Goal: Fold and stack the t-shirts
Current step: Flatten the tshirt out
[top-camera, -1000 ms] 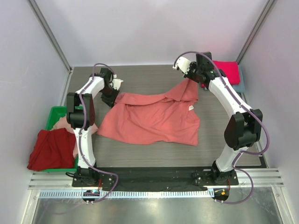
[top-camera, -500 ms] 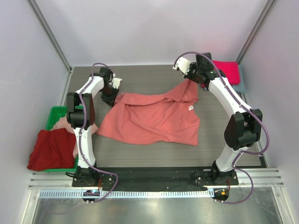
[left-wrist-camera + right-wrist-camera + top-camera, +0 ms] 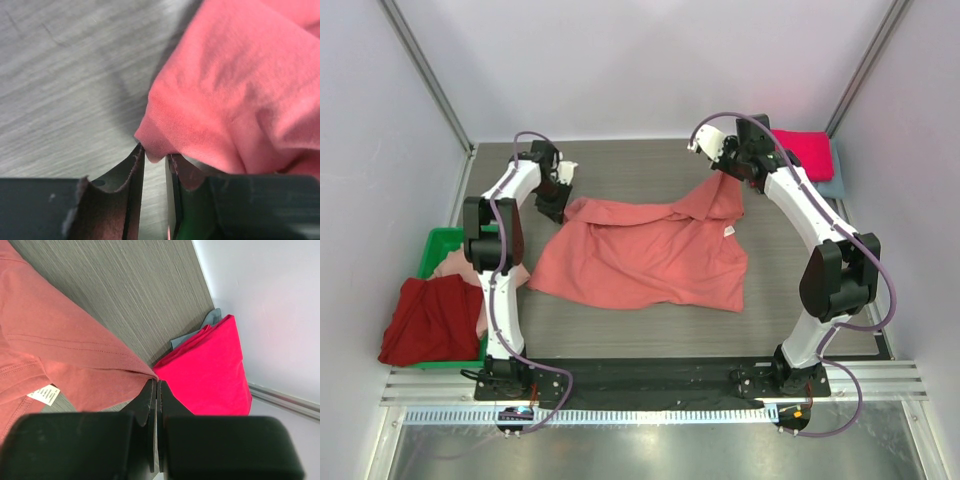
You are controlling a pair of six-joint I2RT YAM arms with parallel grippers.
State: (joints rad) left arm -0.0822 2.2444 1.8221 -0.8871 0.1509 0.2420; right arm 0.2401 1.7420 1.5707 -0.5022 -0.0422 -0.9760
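The salmon-coral t-shirt (image 3: pixel 650 250) lies spread and rumpled on the table, its white neck label (image 3: pixel 728 230) facing up. My right gripper (image 3: pixel 728 168) is shut on the shirt's far right edge (image 3: pixel 60 350) and holds it raised; in the right wrist view the gripper (image 3: pixel 157 382) has its jaws pressed together on the cloth. My left gripper (image 3: pixel 555 200) is at the shirt's far left corner. In the left wrist view that gripper (image 3: pixel 155 155) has a narrow gap between its jaws, and the cloth corner (image 3: pixel 235 85) rests at the tips, unpinched.
A folded magenta shirt (image 3: pixel 805 152) lies on a grey-blue one (image 3: pixel 830 185) in the far right corner, close behind my right gripper. A green bin (image 3: pixel 440 240) at the left holds a pale pink shirt (image 3: pixel 455 262); a dark red shirt (image 3: pixel 425 320) hangs over its front.
My left gripper has shifted slightly back, still at the shirt's corner. My right gripper has edged a little left and down with the cloth. The shirt has barely moved.
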